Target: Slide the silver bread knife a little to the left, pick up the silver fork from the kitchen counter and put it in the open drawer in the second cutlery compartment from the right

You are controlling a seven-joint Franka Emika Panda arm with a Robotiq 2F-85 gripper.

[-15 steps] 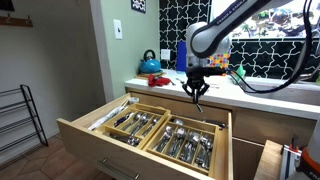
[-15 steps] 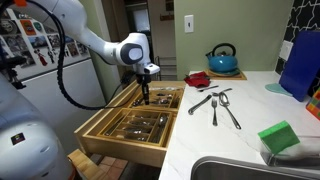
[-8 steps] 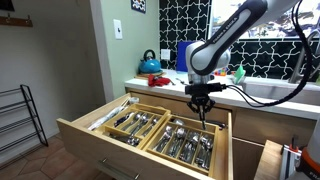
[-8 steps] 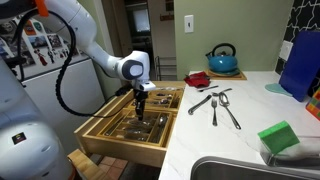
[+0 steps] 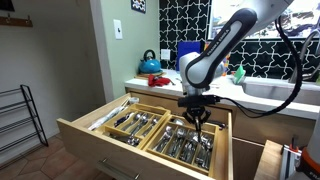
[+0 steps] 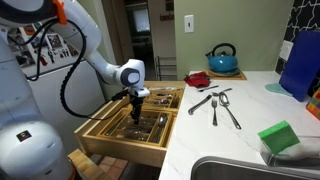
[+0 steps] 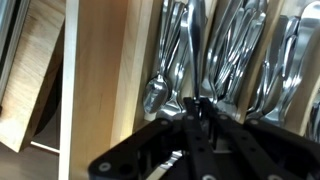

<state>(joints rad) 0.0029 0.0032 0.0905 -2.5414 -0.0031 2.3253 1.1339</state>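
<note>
- In an exterior view: arm bends down over the open drawer (image 5: pixel 95 133). Gripper (image 5: pixel 198 113) sits low over the right-hand wooden insert (image 5: pixel 205 150), just above the cutlery packed in it. Jaws look narrow; whatever's btwn them is too small to make out. Blue kettle (image 5: pixel 150 64) on the counter behind.
- In an exterior view: gripper (image 6: pixel 137 107) is down inside the drawer (image 6: pixel 120 140). Loose cutlery (image 6: pixel 215 103) lies on the counter (image 6: pixel 210 135), well apart from the gripper.
- Wrist view: gripper (image 7: pixel 200 108) is pinched tight on the silver fork (image 7: pixel 197 40). Fork = slim, shiny, flat shaft running straight away from the fingertips, lengthwise over the spoons (image 7: pixel 160 85) in that compartment. Tines not visible. Wooden divider (image 7: pixel 100 80) just beside. Which compartment, counted from the right: can't tell.
</note>
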